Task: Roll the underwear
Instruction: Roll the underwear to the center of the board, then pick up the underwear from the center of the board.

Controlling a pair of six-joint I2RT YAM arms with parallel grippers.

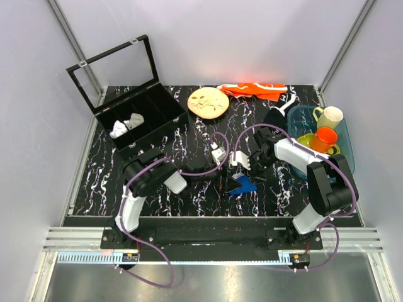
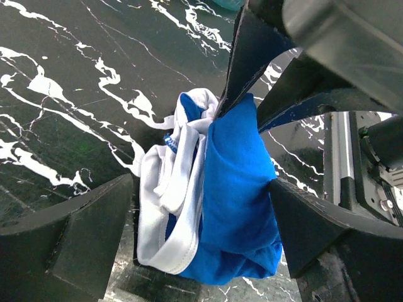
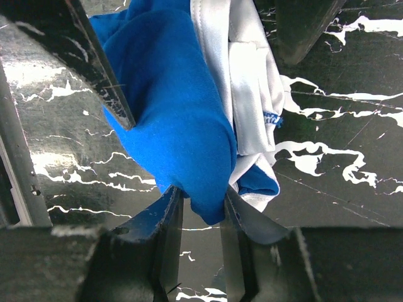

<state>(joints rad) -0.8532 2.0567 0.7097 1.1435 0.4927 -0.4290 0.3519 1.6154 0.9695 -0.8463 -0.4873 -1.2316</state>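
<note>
Found at about 5 o'clock from the middle of the black, white-veined table (image 1: 189, 135): the underwear (image 1: 242, 184), bunched into a loose blue lump beneath both arm ends, well short of a tidy roll; on the tabletop or just above it, cannot tell which; seen from the left wrist as a thick royal-blue fold with the white waistband (image 2: 170, 189) gathered along its 9 o'clock side; pinched at its 12 o'clock end in that view by the right gripper (image 3: 200, 200), drawn narrow onto a tip of blue cloth, dark fingers (image 3: 165, 233) pressed against either side of the fabric; straddled by the left gripper (image 2: 200, 189), spread wide around the bundle, one finger touching the blue side at 3 o'clock, the other just beside the white band at 9 o'clock; from the right wrist, the same blue fold running up toward 12 o'clock, white band on its 3 o'clock side, left fingers (image 3: 94, 56) wide apart at 11 and 1 o'clock; elsewhere in the overhead view, at 10 o'clock, a black compartment box (image 1: 165, 104) with its clear lid (image 1: 113, 72) raised and small white cloth pieces (image 1: 126, 124) in one compartment; at 12 o'clock, a round pale plate (image 1: 208, 102); at 1 o'clock, an orange cloth (image 1: 255, 90) along the far edge; at 3 o'clock, a clear blue tub (image 1: 348, 157) holding an orange cup (image 1: 325, 138), a cream mug (image 1: 332, 116) and something green under them, too small to name.
</note>
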